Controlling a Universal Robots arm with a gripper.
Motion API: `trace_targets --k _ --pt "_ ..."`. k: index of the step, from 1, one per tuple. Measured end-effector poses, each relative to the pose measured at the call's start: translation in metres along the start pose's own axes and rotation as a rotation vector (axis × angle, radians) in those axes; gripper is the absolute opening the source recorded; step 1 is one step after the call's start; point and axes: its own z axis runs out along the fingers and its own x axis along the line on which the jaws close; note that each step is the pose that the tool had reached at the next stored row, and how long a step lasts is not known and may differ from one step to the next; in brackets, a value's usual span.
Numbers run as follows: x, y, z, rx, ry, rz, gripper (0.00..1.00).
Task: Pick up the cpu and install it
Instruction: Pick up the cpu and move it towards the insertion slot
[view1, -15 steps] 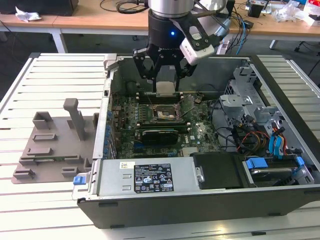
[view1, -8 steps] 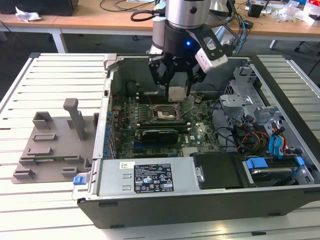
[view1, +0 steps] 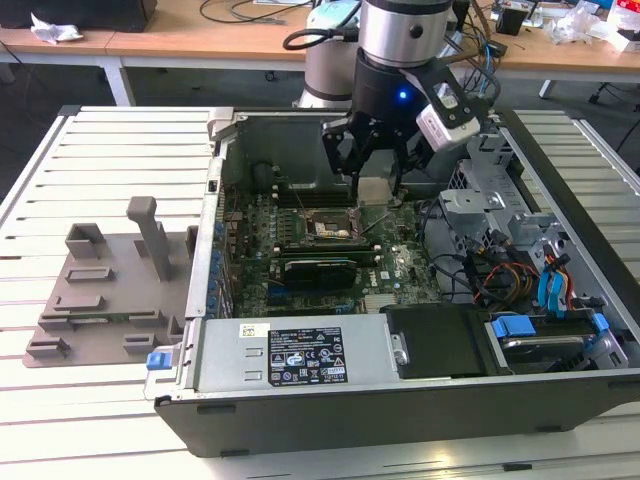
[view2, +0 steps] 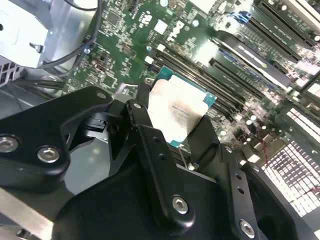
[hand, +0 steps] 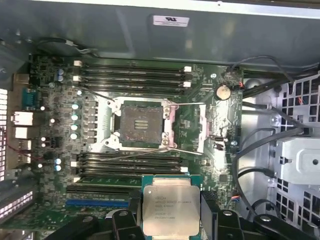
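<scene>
Cpu (hand: 170, 207) is held by the pincer (hand: 171, 219), which is shut on two of its sides, with the silver top flat and facing up. The chip is held up in the air inside the computer case (view1: 300, 365), above the green board (hand: 52, 150). As far as can be seen, nothing under it is touched.

Close to the pincer, a row of long dark slots (hand: 130, 162) is seen on the board. Just past those slots the square socket (hand: 142, 125) is found, with its dark middle bare and thin metal bars (hand: 150, 152) lying by it. So the cpu is near the socket but not over it. Far from the pincer, outside the case, a grey holder (view1: 105, 285) is seen on the counter (view1: 80, 135).

The picking up looks done, and the carrying to the socket is judged to be the step in hand. For the fit, the chip would need to be brought right over the socket, turned so the corners match, held level, and let down softly so no tiny pins are bent.
</scene>
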Motion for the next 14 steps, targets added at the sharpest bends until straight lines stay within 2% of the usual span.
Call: trace_targets --k 4,6,8,11,13,14 --pt "-0.0093 0.0011 0.0034 0.0003 -0.0001 0.0 0.55" --pt "-0.0114 0.0021 0.0041 0.0012 0.0 0.0 0.55" --pt "-0.0116 0.0054 0.0051 0.0034 0.0001 0.0 0.55" --pt "-0.0079 0.0097 0.0074 0.0058 0.0002 -0.002 0.55" --pt "-0.0072 0.0113 0.0097 0.0059 0.0002 -0.003 0.55" --pt "-0.0071 0.0126 0.013 0.006 0.0002 -0.003 0.55"
